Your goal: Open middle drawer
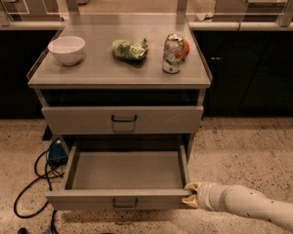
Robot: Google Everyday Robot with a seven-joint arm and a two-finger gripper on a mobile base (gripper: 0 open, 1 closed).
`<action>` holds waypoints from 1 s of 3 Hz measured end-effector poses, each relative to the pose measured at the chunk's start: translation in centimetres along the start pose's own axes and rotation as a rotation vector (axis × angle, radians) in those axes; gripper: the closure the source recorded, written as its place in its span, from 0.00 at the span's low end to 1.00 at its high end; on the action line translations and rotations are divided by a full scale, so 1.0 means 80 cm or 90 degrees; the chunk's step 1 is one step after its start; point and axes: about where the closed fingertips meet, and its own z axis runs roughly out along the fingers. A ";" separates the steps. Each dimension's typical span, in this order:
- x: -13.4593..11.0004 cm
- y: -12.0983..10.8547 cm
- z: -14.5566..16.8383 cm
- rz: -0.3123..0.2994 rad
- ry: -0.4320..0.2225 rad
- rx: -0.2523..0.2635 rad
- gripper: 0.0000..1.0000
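**Middle drawer stands pulled out**

We see the middle drawer (pixel 127 172), wide, shallow and grey, drawn well forward beneath the closed upper drawer (pixel 161 120). Its black wire handle (pixel 124 204) sits at the centre of the low front. The cream arm (pixel 254 206) reaches in low from the right, and the gripper (pixel 191 200) touches the front panel's right corner. We can tell it is far open.

White bowl (pixel 66 49), green bag (pixel 130 49) and can (pixel 174 53) share the tabletop (pixel 100 71) (cables (pixel 33 182) lie left).
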 end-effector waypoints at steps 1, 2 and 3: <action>-0.001 0.013 0.000 -0.007 -0.007 -0.003 1.00; 0.004 0.023 -0.005 -0.002 -0.009 0.000 1.00; 0.001 0.021 -0.009 -0.003 -0.009 0.000 1.00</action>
